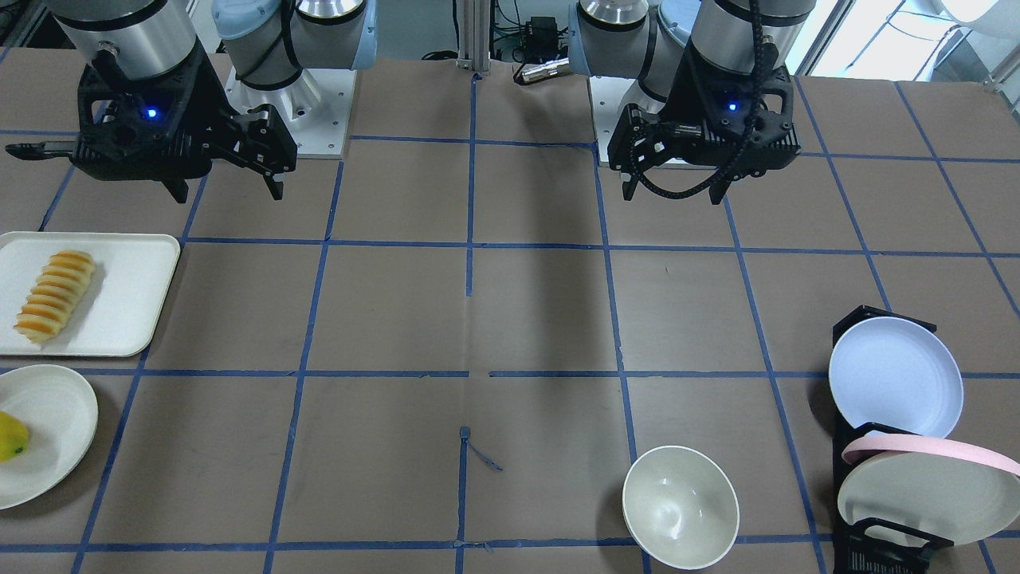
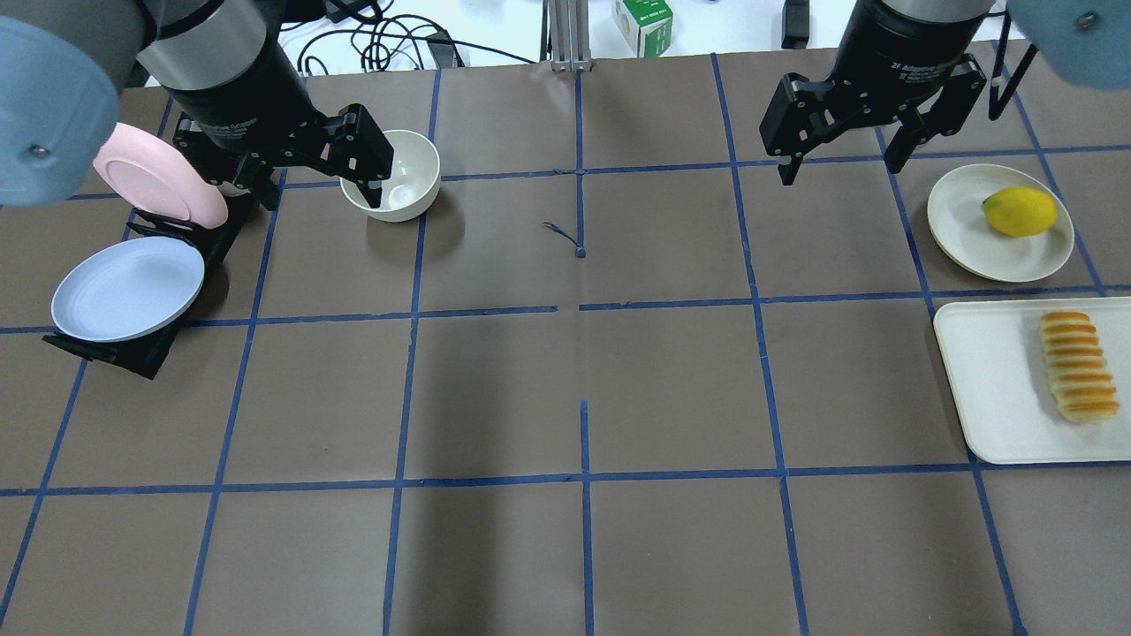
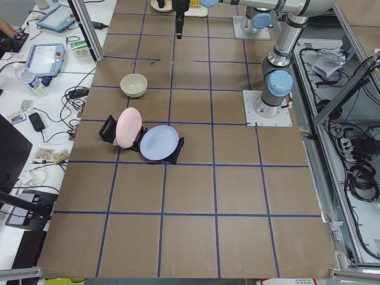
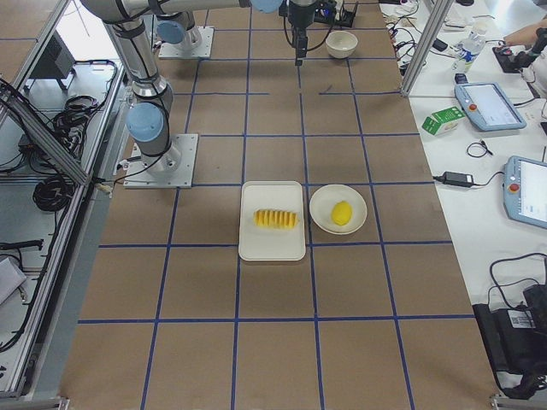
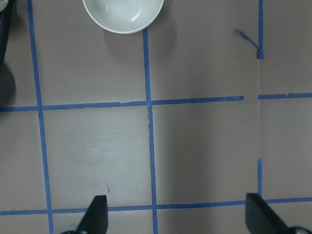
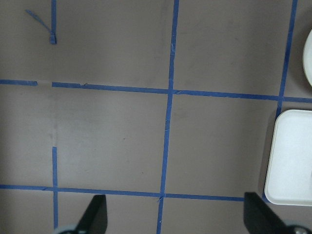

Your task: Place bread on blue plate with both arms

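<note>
The bread (image 2: 1076, 367) is a ridged orange-brown loaf lying on a white tray (image 2: 981, 389) at the table's right side; it also shows in the front view (image 1: 56, 295). The blue plate (image 2: 128, 289) leans in a black rack at the far left, also seen in the front view (image 1: 894, 376). My left gripper (image 2: 318, 194) hangs open and empty above the table, up beyond the blue plate. My right gripper (image 2: 839, 168) hangs open and empty, well away from the bread. Both wrist views show open fingers over bare table.
A pink-rimmed plate (image 2: 155, 181) stands in the same rack (image 2: 132, 353) behind the blue plate. The white bowl (image 2: 402, 172) sits well below my left gripper. A cream plate (image 2: 963, 221) holding a yellow lemon (image 2: 1019, 212) lies beside the tray.
</note>
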Robot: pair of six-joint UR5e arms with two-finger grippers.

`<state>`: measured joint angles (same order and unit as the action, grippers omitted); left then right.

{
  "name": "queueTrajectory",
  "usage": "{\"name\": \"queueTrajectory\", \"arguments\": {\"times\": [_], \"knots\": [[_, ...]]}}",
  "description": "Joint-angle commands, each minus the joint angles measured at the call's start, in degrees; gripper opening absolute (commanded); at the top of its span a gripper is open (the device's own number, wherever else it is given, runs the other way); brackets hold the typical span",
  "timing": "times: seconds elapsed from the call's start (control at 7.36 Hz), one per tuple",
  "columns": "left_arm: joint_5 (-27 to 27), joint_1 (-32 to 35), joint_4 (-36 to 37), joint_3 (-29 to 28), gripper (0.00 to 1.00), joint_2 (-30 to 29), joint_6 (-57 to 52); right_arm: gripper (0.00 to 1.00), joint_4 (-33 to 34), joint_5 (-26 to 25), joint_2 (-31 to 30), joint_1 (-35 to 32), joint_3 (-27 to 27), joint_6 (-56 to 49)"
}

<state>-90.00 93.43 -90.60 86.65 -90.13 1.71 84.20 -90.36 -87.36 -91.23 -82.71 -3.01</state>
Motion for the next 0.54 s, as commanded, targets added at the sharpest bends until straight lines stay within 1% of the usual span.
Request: {"name": "queueTrajectory", "arguments": {"times": [0.0,0.41], "knots": [[0.09,0.0,0.42,0.01,1.0,0.12,-0.04,1.0,0.0,-0.25,0.09,0.0,0.0,0.02],[-0.09,-0.09,-0.19,0.27,1.0,0.39,-0.56,1.0,0.26,0.09,0.0,0.0,0.0,0.02]]}}
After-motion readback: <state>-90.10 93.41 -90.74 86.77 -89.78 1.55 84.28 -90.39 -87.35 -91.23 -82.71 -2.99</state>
